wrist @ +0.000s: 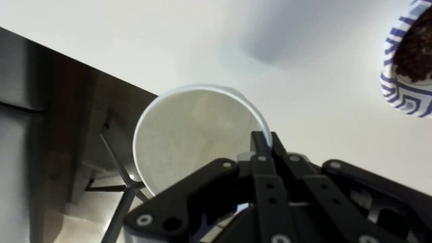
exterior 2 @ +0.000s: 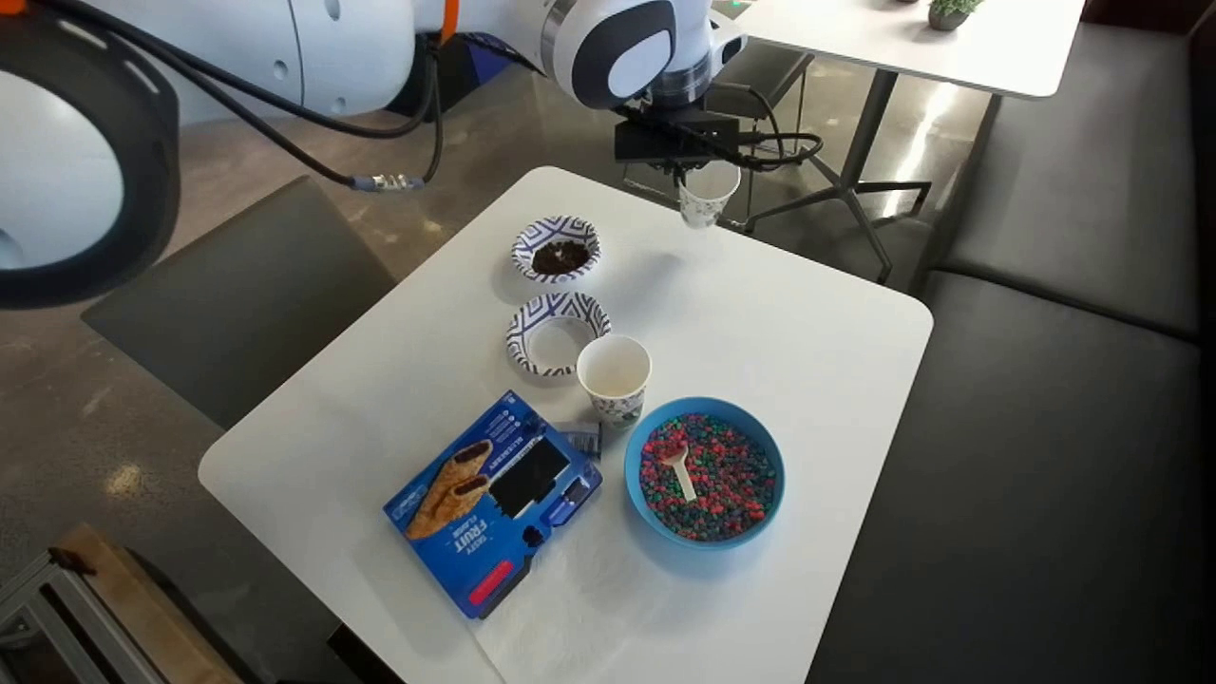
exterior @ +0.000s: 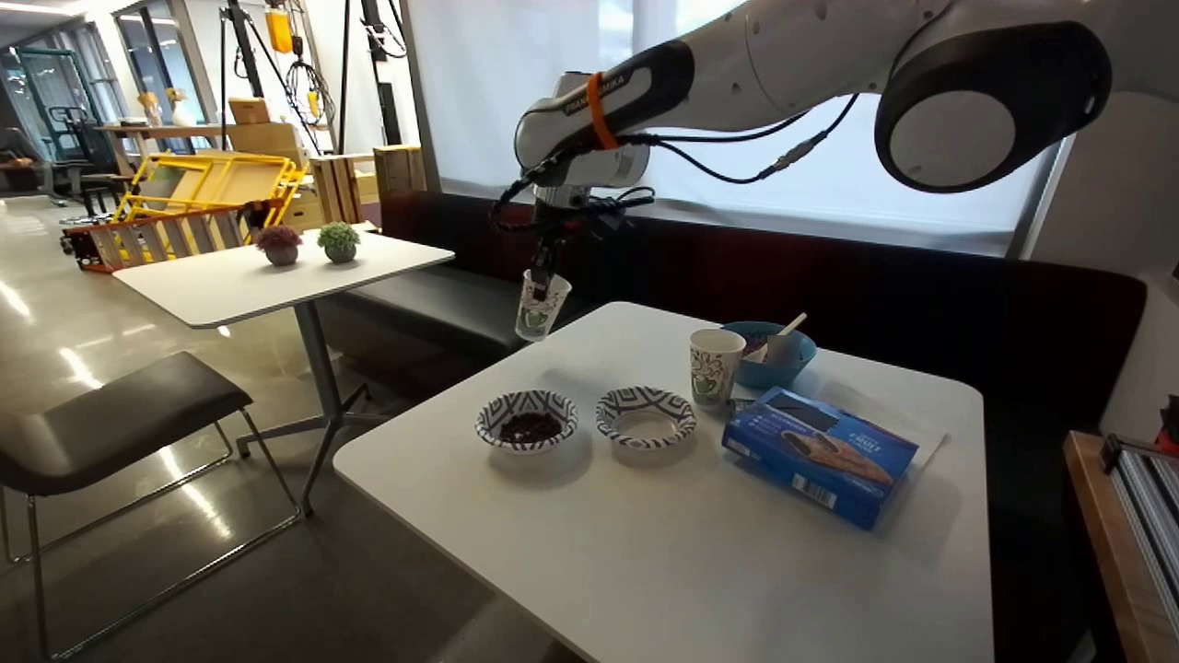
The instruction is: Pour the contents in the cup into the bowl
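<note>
A held paper cup (exterior: 537, 315) near the centre of the frame in an exterior view and a standing paper cup (exterior: 715, 368) to its lower right make two cups. A left patterned bowl (exterior: 488, 425) and a right patterned bowl (exterior: 645, 444), below centre, likewise make two. Right of centre are one blue bowl (exterior: 774, 373) and one blue box (exterior: 820, 451). In an exterior view, one spoon (exterior 2: 684, 480), lower centre, lies among coloured pieces (exterior 2: 736, 475) too many to count. White surfaces total two: a main surface (exterior: 663, 552) at lower centre, a far surface (exterior: 221, 285) at left. A reddish potted plant (exterior: 278, 241) and a green potted plant (exterior: 339, 239), upper left, are two. One robot arm (exterior: 801, 64) and one gripper (wrist: 267, 137) show.
</note>
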You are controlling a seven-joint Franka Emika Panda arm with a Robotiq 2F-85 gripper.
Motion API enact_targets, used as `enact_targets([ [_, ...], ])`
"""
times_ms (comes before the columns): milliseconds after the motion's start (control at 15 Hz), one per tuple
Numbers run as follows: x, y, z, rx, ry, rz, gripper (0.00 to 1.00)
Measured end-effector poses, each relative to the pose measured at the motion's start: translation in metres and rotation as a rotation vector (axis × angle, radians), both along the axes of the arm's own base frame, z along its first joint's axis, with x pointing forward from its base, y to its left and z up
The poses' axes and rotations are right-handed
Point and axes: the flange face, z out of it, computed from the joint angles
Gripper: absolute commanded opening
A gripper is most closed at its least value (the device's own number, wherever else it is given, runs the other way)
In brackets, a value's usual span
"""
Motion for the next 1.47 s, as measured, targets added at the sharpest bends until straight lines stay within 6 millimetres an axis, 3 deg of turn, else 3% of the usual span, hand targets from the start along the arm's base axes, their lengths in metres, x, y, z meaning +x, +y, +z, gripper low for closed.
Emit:
enact_targets([
  [400,-0.017,-0.013,-0.03,-0.253,0.137,-0.13,0.01],
  [800,-0.023,-0.023,-0.045,-0.274,0.175,-0.147,0.01],
  [867,-0.024,-0.026,-0.046,-0.263,0.187,-0.148,0.1],
  [933,-0.026,-0.029,-0.048,-0.25,0.198,-0.15,0.3],
  [1200,-0.027,-0.035,-0.045,-0.203,0.203,-0.159,0.58],
  [1467,-0.024,-0.026,-0.021,-0.179,0.158,-0.149,0.89],
])
